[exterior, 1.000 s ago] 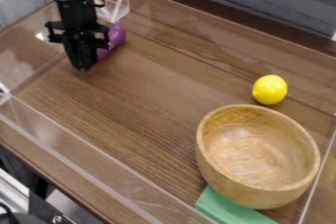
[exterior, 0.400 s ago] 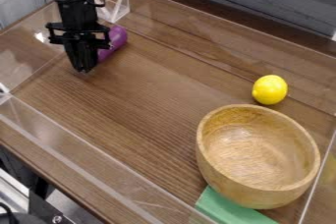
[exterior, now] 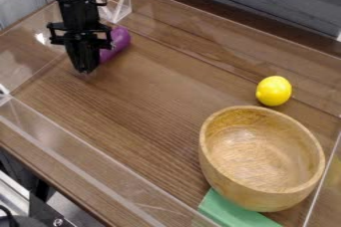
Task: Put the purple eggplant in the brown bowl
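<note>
The purple eggplant [exterior: 118,39] lies on the wooden table at the upper left, partly hidden behind the black gripper [exterior: 86,64]. The gripper points down, its tips at the table surface, and it is closed around the eggplant's near end. The brown bowl [exterior: 261,157] stands empty at the lower right, far from the gripper.
A yellow lemon [exterior: 273,91] sits just above the bowl. A flat green object [exterior: 226,212] pokes out under the bowl's near edge. Clear plastic walls [exterior: 80,186] ring the table. A clear object [exterior: 123,7] stands behind the eggplant.
</note>
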### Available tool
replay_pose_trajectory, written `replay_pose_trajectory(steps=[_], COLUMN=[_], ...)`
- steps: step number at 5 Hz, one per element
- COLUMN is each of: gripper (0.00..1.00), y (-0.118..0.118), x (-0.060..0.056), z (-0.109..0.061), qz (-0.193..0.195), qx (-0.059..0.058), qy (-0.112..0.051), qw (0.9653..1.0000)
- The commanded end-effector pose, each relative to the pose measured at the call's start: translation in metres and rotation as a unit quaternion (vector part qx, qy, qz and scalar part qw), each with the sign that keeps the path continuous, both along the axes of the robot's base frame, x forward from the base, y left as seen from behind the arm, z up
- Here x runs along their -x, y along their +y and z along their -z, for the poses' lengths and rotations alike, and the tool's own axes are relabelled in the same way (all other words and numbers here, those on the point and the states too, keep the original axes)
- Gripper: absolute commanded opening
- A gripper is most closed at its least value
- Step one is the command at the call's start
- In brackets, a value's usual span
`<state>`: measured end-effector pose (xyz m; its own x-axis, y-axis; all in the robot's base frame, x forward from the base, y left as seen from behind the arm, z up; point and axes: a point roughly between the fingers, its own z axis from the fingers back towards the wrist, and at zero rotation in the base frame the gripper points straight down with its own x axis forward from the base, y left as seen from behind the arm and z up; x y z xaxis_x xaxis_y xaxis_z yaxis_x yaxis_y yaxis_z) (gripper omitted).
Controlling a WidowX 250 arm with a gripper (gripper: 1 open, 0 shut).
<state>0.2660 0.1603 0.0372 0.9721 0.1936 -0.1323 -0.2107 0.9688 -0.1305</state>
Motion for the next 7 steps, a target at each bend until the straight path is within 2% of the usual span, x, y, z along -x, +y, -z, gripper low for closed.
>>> replay_pose_trajectory(steps=[1,2,4,7], gripper=[0.00,0.00,0.00,0.00], y=[0.008,0.009,0.010,0.012], x=[-0.014,-0.015,-0.027,-0.038], z=[-0.037,-0.036,-0.046,-0.035], qz=[0.003,0.003,-0.003,-0.008], qx=[-0.031,-0.031,-0.026,-0.025], qy=[-0.054,-0.055,-0.063,-0.060], qw=[0.9981,0.9980,0.9976,0.9979])
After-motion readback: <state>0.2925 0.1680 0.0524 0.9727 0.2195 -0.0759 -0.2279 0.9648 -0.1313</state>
